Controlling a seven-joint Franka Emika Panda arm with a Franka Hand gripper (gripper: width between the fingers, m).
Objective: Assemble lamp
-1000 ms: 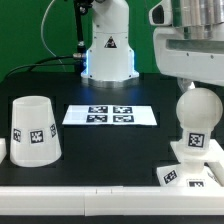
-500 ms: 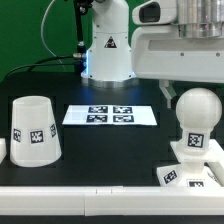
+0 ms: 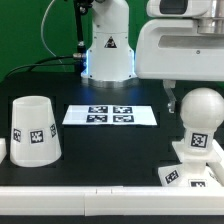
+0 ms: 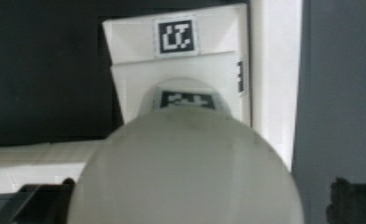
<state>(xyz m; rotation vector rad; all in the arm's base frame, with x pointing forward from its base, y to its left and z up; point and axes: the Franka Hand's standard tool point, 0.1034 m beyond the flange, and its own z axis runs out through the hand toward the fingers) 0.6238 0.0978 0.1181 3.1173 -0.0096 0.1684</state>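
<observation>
The round white bulb (image 3: pixel 202 112) stands upright on its stem in the square stepped base (image 3: pixel 188 168) at the exterior view's right. My gripper (image 3: pixel 198 88) hangs right above the bulb, open, one dark finger (image 3: pixel 172 99) showing beside the bulb's top. In the wrist view the bulb (image 4: pixel 183 160) fills the space between my gripper's (image 4: pixel 201 198) two dark fingertips (image 4: pixel 48 197), with a gap on at least one side. The tagged base (image 4: pixel 176 55) shows beyond it. The truncated-cone shade (image 3: pixel 32 128) stands apart at the exterior view's left.
The marker board (image 3: pixel 110 115) lies flat mid-table between shade and base. The arm's white pedestal (image 3: pixel 108 50) stands behind it. The table's front edge (image 3: pixel 100 190) runs close below the shade and the base.
My hand has shifted toward the exterior view's left above the bulb. The bulb and base have shifted slightly toward the exterior view's right; the shade has stayed where it was.
</observation>
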